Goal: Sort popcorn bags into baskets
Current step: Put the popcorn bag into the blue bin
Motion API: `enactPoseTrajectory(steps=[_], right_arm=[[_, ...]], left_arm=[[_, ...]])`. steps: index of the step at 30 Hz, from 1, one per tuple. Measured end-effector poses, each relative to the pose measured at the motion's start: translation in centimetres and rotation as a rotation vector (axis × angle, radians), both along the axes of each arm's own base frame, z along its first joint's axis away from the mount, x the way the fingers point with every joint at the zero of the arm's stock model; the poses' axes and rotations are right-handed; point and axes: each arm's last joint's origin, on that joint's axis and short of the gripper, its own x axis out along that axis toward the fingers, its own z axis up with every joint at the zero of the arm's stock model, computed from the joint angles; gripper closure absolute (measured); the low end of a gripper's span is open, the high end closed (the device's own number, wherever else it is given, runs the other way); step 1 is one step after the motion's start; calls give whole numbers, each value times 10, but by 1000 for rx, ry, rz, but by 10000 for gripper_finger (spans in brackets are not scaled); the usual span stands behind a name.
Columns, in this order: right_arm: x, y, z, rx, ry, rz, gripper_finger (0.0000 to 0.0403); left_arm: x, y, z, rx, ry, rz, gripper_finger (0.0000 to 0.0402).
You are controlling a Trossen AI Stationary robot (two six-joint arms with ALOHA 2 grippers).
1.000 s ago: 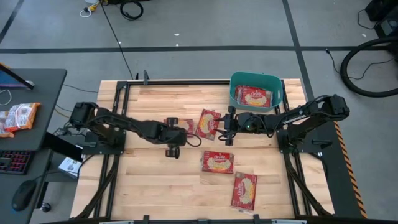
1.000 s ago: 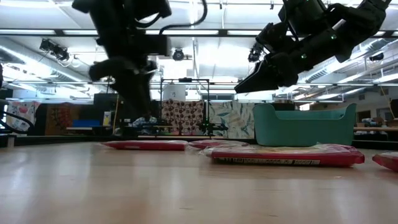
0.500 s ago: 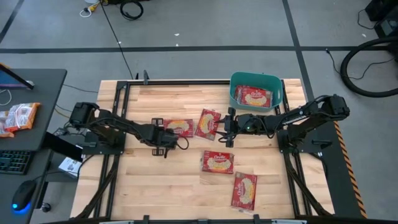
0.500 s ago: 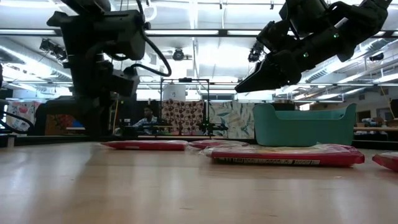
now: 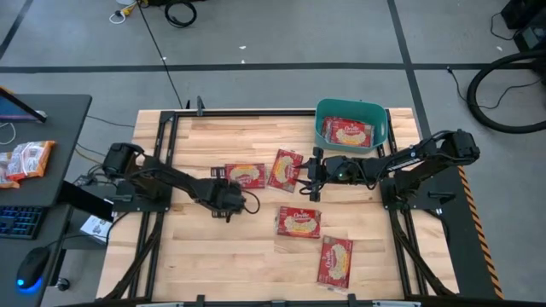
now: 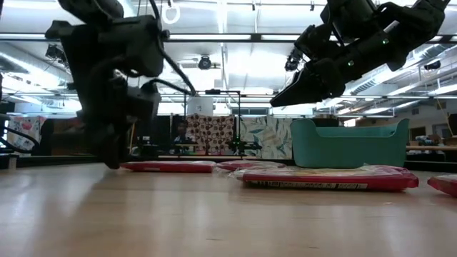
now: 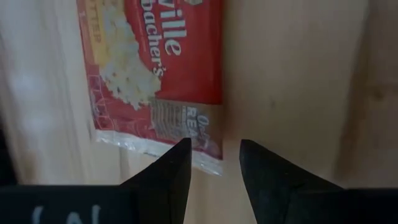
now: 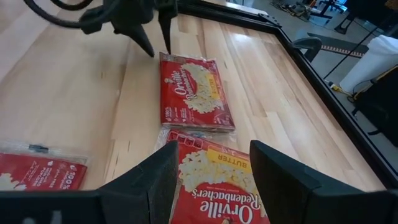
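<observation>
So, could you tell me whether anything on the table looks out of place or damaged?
Nothing looks damaged or spilled. Four popcorn bags lie loose on the table, at mixed angles, none sorted yet; the bin holds more. Both grippers are open and empty, left and right.

- My left arm (image 5: 162,177) is black, jointed, trailing a looped black cable.
- My right arm (image 5: 418,156) is equally dark.
- Both grippers carry tapered matte-black fingers (image 8: 281,177).
</observation>
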Motion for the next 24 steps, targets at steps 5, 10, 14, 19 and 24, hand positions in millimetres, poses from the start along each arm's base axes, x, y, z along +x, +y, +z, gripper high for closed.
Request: enactPoseTrajectory(steps=[5,10,14,19,24], right_arm=[[0,0,0,1,3,0,199],[0,0,0,1,2,0,199],[0,0,0,1,1,0,199],[0,0,0,1,0,0,199],[0,0,0,-4,1,3,199]], left_arm=[[1,1,-9,64,36,0,260],[1,1,-9,99,30,-3,261],[1,1,-9,98,26,-2,283],[1,2,-9,98,24,0,347],[2,3,-8,87,40,0,393]])
